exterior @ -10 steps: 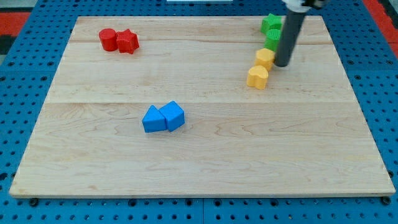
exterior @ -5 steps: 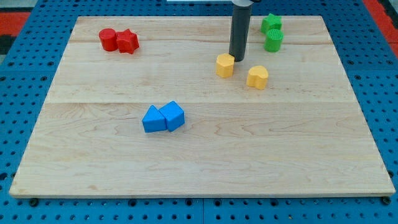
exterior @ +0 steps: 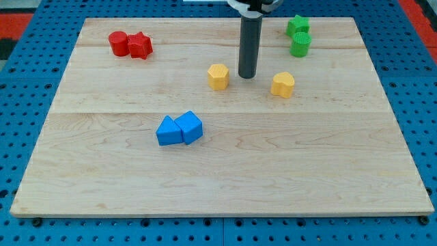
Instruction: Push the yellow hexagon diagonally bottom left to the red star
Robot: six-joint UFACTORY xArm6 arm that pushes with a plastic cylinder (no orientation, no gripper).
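The yellow hexagon (exterior: 218, 76) lies on the wooden board, in the upper middle. My tip (exterior: 246, 75) is just to the hexagon's right, with a small gap between them. The red star (exterior: 140, 45) sits at the board's upper left, touching a red cylinder (exterior: 119, 42) on its left. The hexagon is to the right of the star and lower than it.
A yellow heart-shaped block (exterior: 283, 84) lies right of my tip. A green star (exterior: 297, 26) and a green cylinder (exterior: 300, 44) sit at the upper right. Two blue blocks (exterior: 179, 128) touch each other at the middle left. The board's bottom edge (exterior: 218, 215) borders a blue pegboard.
The yellow hexagon has slid left, from beside the yellow heart toward the board's middle. My tip has moved left behind it and now stands slightly apart from it.
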